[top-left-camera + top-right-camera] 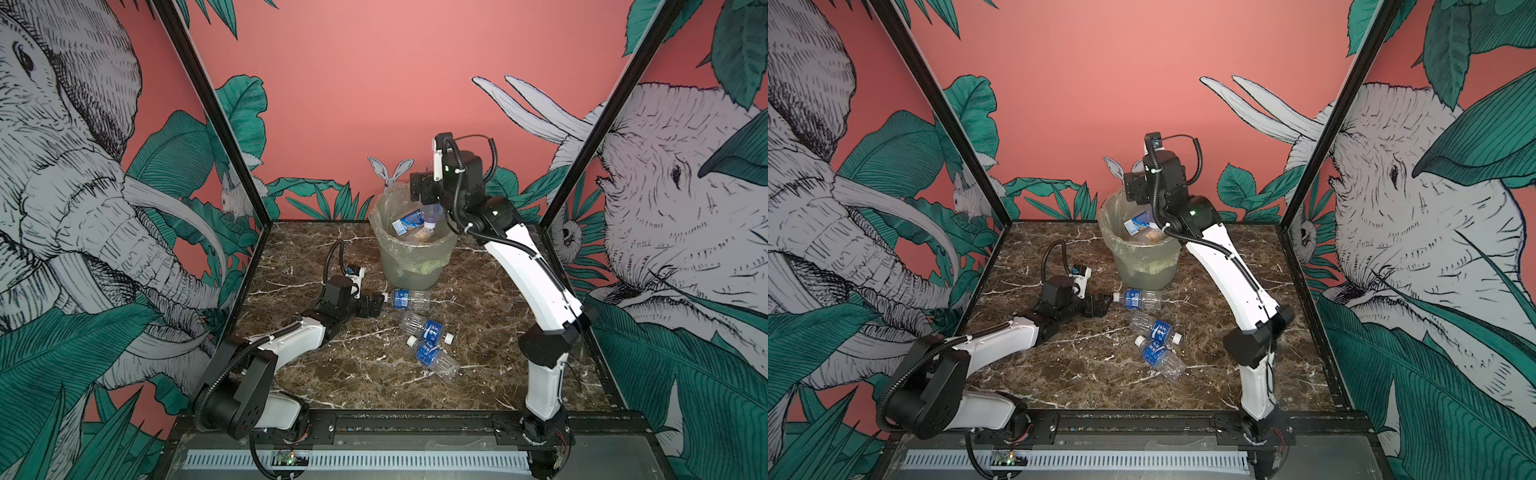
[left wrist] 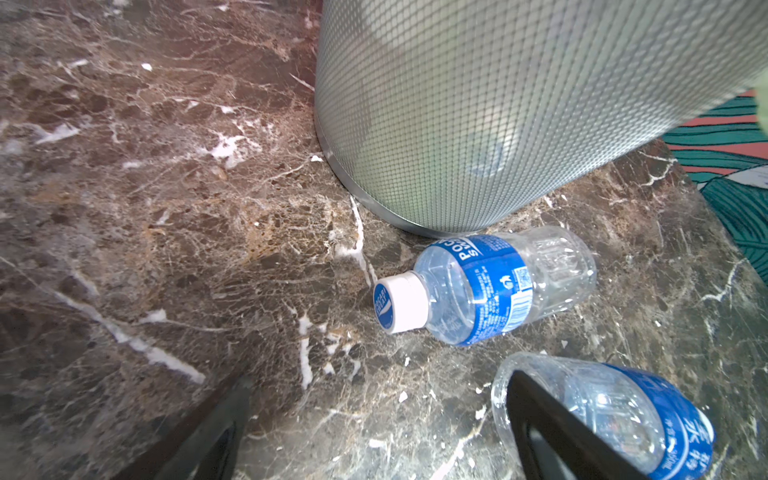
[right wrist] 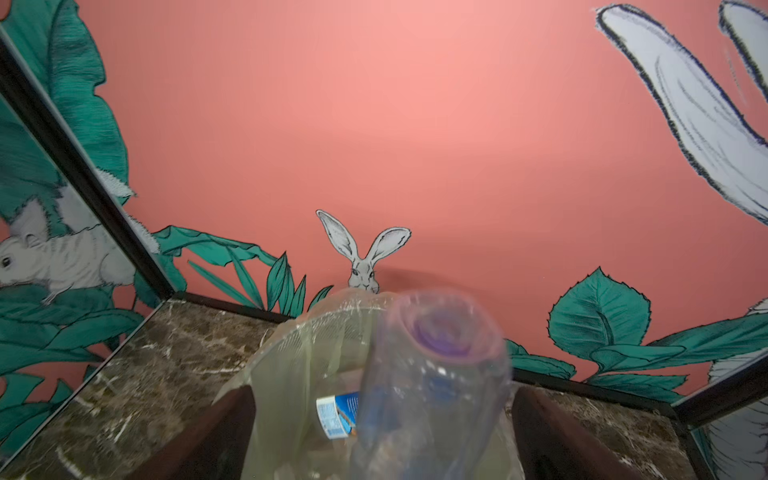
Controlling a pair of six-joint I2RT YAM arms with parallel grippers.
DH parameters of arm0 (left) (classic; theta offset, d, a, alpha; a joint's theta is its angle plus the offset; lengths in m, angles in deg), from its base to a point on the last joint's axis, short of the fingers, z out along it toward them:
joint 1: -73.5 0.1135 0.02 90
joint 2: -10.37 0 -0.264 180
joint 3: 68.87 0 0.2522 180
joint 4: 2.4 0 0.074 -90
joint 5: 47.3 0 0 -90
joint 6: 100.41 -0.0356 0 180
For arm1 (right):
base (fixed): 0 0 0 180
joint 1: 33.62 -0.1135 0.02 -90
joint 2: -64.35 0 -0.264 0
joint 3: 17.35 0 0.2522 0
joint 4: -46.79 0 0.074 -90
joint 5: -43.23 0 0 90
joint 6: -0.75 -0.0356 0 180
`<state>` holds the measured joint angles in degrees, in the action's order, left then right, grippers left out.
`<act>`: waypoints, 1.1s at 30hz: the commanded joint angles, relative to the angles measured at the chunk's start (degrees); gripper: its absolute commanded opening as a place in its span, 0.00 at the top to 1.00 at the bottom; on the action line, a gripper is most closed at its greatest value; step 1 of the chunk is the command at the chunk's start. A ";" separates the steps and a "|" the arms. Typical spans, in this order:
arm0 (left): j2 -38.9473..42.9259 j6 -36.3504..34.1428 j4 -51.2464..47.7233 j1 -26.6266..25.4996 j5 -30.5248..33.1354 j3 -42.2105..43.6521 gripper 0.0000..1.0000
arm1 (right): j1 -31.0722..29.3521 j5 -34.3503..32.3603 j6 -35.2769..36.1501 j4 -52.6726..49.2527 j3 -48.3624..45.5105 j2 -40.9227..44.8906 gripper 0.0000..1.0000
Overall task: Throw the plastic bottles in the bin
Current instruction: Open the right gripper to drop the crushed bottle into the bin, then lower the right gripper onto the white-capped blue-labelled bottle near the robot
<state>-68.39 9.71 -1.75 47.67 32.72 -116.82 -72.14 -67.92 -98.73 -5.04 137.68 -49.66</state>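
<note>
1. In both top views, right gripper (image 1: 426,203) high over the mouth of the bin (image 1: 415,266) at the far side of the marble table (image 1: 332,374), fingertips pointing down.
2. From the right wrist view alone: two dark fingers (image 3: 232,419) spread wide, a clear bottle (image 3: 432,374) blurred between them with its base toward the lens. No grip on it, though contact with the nearer finger is hard to rule out.
3. From a top view, what the wrist camera cannot give: the clear bottle just under the fingertips, white cap downward, within the ring of the bin's rim.
4. Lying inside the bin, a blue-and-white labelled bottle (image 1: 407,220), caught in the top views and again in the right wrist view.
5. Left gripper (image 1: 374,306) low over the table in front of the bin. Spread wide and empty in the left wrist view.
6. Just beyond its fingertips, a white-capped bottle (image 1: 405,299) on its side, cap toward the gripper. Ahead of the jaws rather than between them in the left wrist view, just beside the bin's base. Touching or not, cannot tell. Label lettering legible only there.
7. Closer to the top camera, a second bottle (image 1: 426,328) and a third bottle (image 1: 434,359), both blue-labelled and on their sides, close together. Only one of these two in the left wrist view, partly behind a finger.
8. Grid texture of the bin wall visible only from the left wrist. Yellowish liner over the rim visible from the top views and the right wrist.
</note>
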 commanded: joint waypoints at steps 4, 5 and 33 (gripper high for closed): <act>2.03 -0.24 -0.18 0.78 -0.04 1.16 0.03 | -1.98 1.26 -0.77 3.11 -11.36 12.16 0.01; 1.75 -0.08 0.05 0.78 -0.19 1.16 0.03 | -1.95 1.10 -1.19 3.67 -14.29 13.95 0.01; 2.16 0.37 0.18 0.78 -1.89 1.38 0.04 | -1.54 5.89 -12.06 12.85 -90.87 58.66 0.01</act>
<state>-67.82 9.75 -1.68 48.18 31.21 -116.32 -73.74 -64.53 -107.80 5.94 49.58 6.66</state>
